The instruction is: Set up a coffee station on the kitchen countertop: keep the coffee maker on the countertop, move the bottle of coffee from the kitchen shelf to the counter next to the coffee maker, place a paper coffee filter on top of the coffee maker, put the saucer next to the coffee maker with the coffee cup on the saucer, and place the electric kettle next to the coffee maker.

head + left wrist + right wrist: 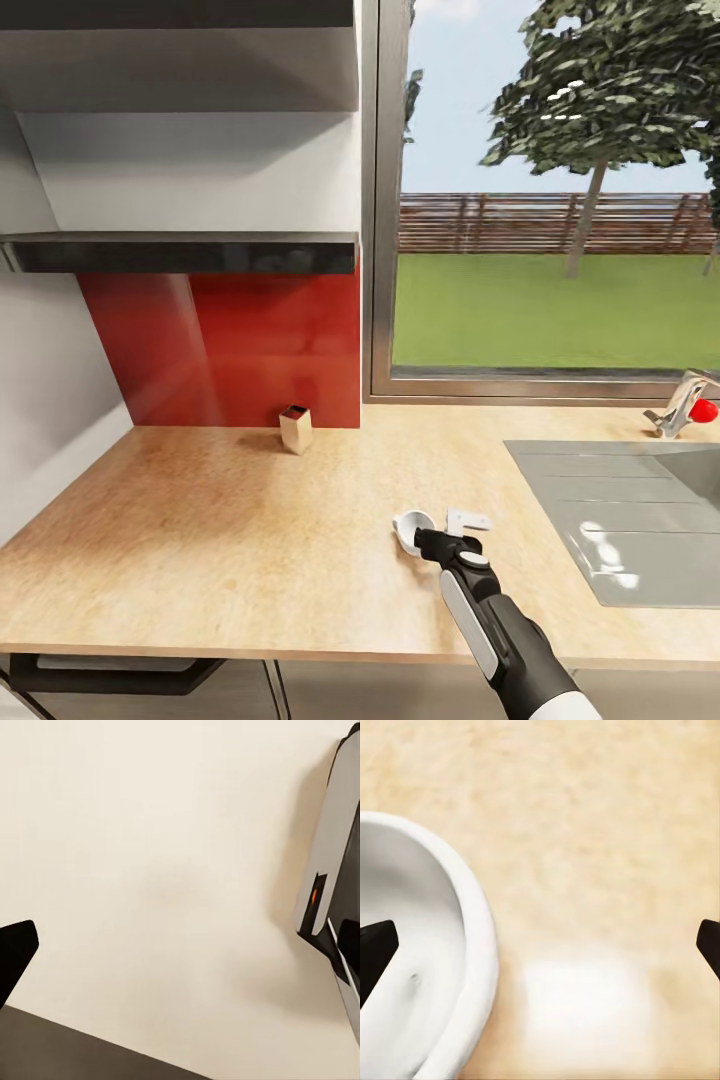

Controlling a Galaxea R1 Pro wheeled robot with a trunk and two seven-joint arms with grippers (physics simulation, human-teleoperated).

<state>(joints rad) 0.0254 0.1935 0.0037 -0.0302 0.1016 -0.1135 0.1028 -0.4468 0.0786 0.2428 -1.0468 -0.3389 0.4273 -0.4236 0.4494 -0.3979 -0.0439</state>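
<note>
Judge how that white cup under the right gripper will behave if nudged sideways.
The cup looks rigid, glossy ceramic, so the fingertips may slip on it. On the smooth countertop it would probably slide rather than tip. Likely chips if dropped.

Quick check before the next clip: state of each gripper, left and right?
Left gripper: both fingertips show wide apart in its wrist view against a pale surface; it is open.
Right gripper: open above the countertop, one finger over the white cup, holding nothing.

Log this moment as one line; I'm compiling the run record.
right gripper: open above countertop, one fingertip over white cup | left gripper: near pale surface, open | small carton: by backsplash
</note>
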